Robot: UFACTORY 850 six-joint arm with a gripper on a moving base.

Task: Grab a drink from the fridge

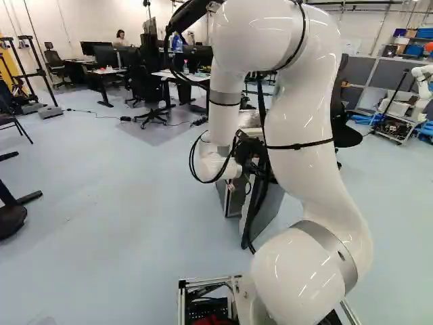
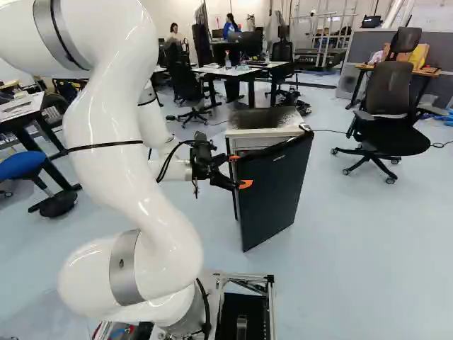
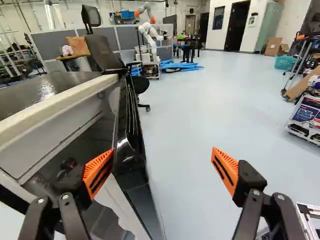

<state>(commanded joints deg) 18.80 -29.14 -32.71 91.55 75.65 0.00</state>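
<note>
In the right base view my gripper point(image 2: 240, 171) is at the free edge of the fridge door point(image 2: 274, 188), which stands partly open from the fridge point(image 2: 244, 145). In the wrist view the gripper point(image 3: 161, 167) is open, with the door's edge point(image 3: 137, 172) between its spread fingers, closer to the finger on the fridge body's side. That finger stands at the gap between door and body; the other is on the door's outer side. Glossy door racks point(image 3: 129, 152) show inside. The dark interior holds small dark and red shapes; I cannot make out a drink there.
Office chairs point(image 2: 389, 120) stand to the right of the fridge in the right base view. Behind it is a desk point(image 2: 244, 69) with a bottle on it. A black stand foot point(image 1: 12, 215) is at the left of the left base view. Another robot point(image 3: 149, 35) stands far off.
</note>
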